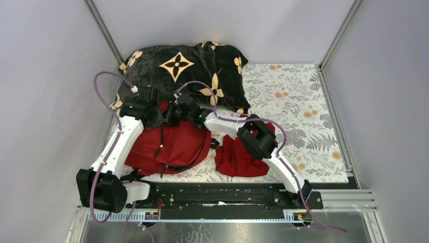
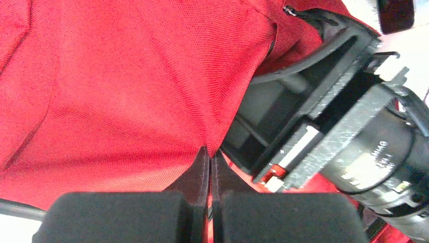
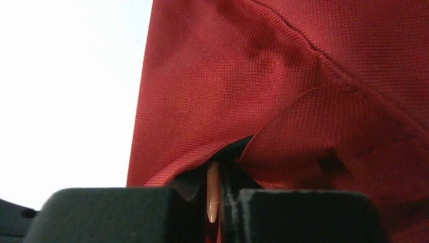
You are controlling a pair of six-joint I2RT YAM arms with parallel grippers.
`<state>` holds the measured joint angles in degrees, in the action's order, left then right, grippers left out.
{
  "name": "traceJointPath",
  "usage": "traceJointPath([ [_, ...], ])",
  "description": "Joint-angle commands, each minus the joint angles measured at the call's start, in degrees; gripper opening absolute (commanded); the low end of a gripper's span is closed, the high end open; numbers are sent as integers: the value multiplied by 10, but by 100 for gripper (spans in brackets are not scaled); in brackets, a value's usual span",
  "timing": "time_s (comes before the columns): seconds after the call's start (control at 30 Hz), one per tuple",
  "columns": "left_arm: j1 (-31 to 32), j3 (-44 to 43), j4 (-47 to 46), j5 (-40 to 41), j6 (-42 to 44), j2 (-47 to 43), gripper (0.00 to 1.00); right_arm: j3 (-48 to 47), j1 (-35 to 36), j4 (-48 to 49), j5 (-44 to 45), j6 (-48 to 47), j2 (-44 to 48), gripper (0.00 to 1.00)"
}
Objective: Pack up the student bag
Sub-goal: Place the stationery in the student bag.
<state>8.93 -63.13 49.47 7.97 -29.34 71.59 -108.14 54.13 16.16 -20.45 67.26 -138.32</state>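
The student bag (image 1: 174,144), a large red backpack with black zipper lines and dark straps, lies left of centre on the floral mat. My left gripper (image 1: 158,114) is at the bag's far edge. In the left wrist view the gripper (image 2: 210,152) is shut on a fold of the bag's red fabric (image 2: 126,86). My right gripper (image 1: 174,113) is right beside it at the same edge, and its black body shows in the left wrist view (image 2: 324,121). In the right wrist view the gripper (image 3: 220,169) is shut on the bag's red fabric (image 3: 243,81), with a thin tan sliver between the fingers.
A black plush blanket with tan flower motifs (image 1: 182,68) lies behind the bag, touching both grippers' far side. A smaller dark-red plain cloth (image 1: 240,157) lies crumpled under the right arm's forearm. The floral mat (image 1: 303,106) extends to the right. Grey walls close in on both sides.
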Motion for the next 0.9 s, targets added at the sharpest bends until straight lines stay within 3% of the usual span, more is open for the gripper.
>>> traceJointPath([
  [0.0,-3,-6,-25,-18,8,-11,0,-53,26,27,-4,-1,-25,22],
  [0.07,-9,-3,-28,-19,11,-10,0,-38,26,24,-18,-17,-14,41],
  [0.17,-23,1,-33,-17,13,-9,0,0,26,17,-14,-54,20,54],
  [0.4,-46,4,-41,-18,12,-12,0,110,20,20,16,-113,133,56],
  [0.6,-54,15,-47,-18,8,-15,0,163,0,-32,9,-158,218,56],
  [0.67,-56,16,-48,-17,8,-15,0,205,-16,-75,71,-185,269,56],
  [0.77,-58,30,-67,-25,10,-16,0,344,-65,-41,139,-178,367,56],
  [0.87,-61,36,-75,-33,6,-7,0,416,-108,-79,254,-222,439,54],
])
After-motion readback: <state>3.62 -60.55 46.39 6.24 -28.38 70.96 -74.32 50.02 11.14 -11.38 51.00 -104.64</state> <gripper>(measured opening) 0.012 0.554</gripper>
